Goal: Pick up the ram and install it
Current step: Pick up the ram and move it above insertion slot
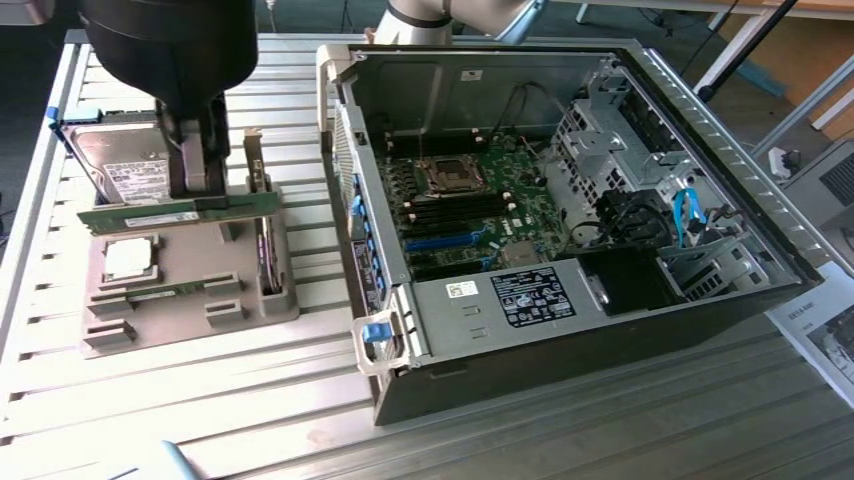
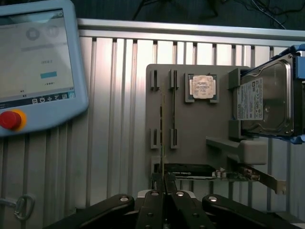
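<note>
Clamped tight in the hand: the ram, level, over the grey holder on the counter. Slotted in that holder, a second stick. Farther off, toward the exterior view's right, open computer case.

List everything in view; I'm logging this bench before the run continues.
ram: one, green, clamped in the gripper over the holder
second ram stick: one, green, in a holder slot
processor chip: one, silver, on the holder
hard drive: one, silver, at the holder's edge
expansion card: one, black and green, on the holder
holder: one, grey, exterior view's left
computer case: one, black, open, exterior view's right
motherboard: one, green, inside the case
teach pendant: one, grey with red button, on the table
table: one, silver, slatted, under everything
gripper: one, black, shut on the ram
</note>
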Available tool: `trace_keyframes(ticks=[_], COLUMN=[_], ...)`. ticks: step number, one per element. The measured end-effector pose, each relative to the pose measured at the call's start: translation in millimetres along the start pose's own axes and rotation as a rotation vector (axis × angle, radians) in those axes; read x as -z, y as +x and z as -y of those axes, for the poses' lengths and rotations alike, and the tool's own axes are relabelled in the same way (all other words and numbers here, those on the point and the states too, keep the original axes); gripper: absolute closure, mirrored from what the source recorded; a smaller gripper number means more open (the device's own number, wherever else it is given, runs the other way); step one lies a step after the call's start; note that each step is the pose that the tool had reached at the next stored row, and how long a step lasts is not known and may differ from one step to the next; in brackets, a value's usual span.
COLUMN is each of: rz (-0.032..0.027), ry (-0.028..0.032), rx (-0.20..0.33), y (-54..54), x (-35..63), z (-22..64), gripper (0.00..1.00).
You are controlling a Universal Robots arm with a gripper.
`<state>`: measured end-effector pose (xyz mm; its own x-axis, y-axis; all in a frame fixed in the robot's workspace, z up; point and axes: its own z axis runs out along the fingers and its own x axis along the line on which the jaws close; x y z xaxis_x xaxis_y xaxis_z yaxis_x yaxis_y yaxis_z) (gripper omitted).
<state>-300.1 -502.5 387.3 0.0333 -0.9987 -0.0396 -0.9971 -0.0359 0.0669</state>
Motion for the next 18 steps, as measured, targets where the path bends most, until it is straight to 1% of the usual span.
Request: trace_keyframes(ticks=[5,6,7,14,17,18], rz=[-0.0002,-0.0001,-0.0002,-0.0002,-0.0002,-0.0003], ry=[-0.0001,0.0,-0.0001,-0.0001,-0.0001,-0.0002], rx=[0.001,0.001,0.002,0.003,0.003,0.004], y=[0.4,0.5,0.7,1.5,2.0,2.1], x=[0.8,1.0,1.4,2.6,3.5,3.8], z=[10.9,14.6,20.7,38.7,51.3,53.8], gripper=[0.88,0.88,0.88,0.88,0.88,0.88])
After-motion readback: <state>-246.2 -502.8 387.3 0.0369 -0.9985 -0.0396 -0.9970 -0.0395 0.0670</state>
